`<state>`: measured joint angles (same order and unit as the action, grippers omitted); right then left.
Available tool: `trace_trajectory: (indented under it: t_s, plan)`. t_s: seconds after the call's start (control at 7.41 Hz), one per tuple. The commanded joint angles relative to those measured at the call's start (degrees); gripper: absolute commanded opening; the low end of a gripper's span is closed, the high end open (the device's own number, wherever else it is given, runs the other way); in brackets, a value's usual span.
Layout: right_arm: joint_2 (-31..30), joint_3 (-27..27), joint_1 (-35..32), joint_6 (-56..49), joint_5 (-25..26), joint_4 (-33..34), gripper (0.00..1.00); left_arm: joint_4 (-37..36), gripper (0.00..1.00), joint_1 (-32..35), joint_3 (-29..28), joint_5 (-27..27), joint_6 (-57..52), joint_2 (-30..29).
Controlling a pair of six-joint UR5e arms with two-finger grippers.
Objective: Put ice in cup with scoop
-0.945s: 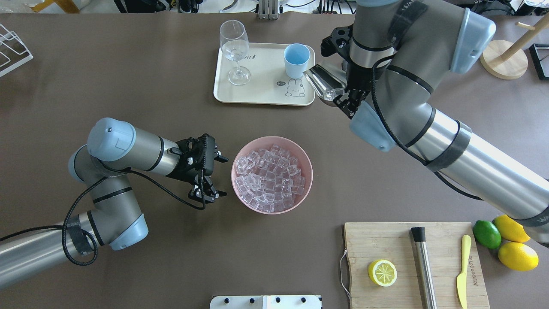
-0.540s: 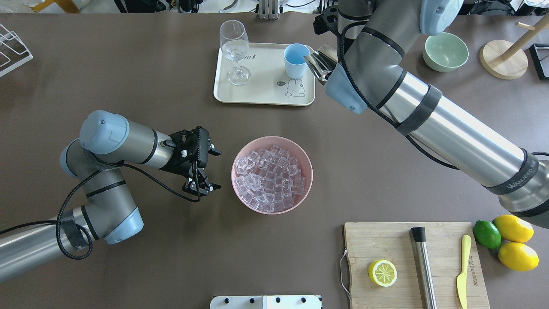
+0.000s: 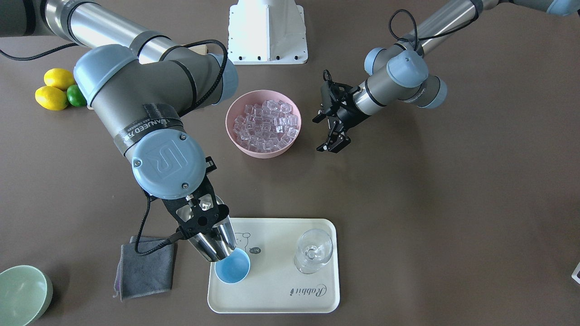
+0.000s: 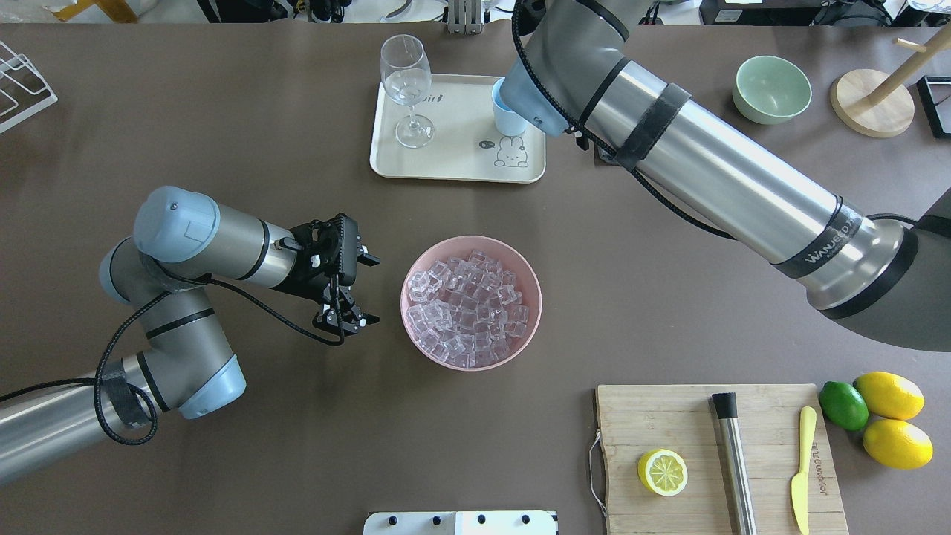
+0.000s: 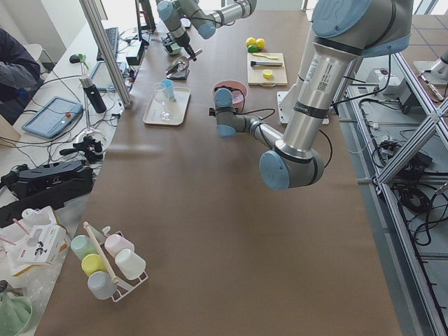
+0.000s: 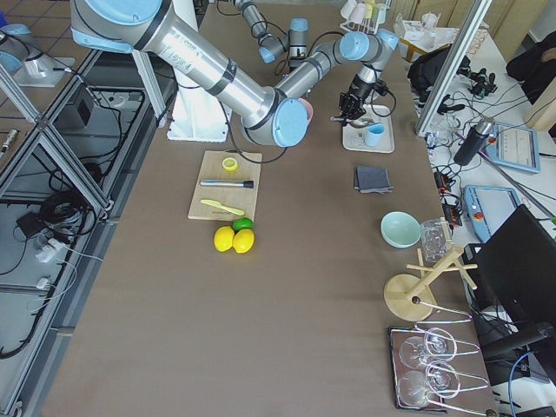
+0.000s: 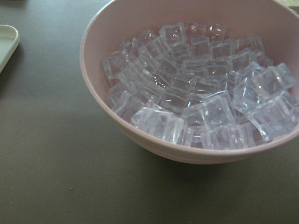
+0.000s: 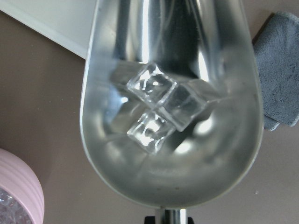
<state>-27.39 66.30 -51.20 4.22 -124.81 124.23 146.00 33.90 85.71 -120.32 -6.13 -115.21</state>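
- Exterior front-facing view: the right gripper [image 3: 200,220] is clamped on the scoop [image 3: 213,246], whose lip is tilted at the rim of the cup [image 3: 233,268] on the tray [image 3: 272,299].
- The left gripper [image 3: 328,133] hangs spread near the pink bowl [image 3: 235,140].
- Some ice [image 8: 159,112] lies in the trough. I'd tip slowly so it slides in.

Long brown table [image 5: 210,231] under soft, even light. In the left side view, aluminium post [image 5: 106,52] at eleven o'clock, cluttered pale bench [image 5: 35,150] at nine, grey tiled floor [image 5: 427,294] at four.
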Motion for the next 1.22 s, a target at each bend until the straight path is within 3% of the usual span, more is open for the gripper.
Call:
trace_trajectory:
  t_s: [0.0,1.08]
  plan:
    - [3.9,-6.8,0.0,-2.5,0.1,2.3,0.0,0.0,0.97,-0.1,0.2,0.0,0.1,0.0]
    - [18.2,-31.4,-1.5,-14.9,2.5,7.7,0.0,-0.1,0.97,-0.5,0.3,0.1,0.3,0.0]
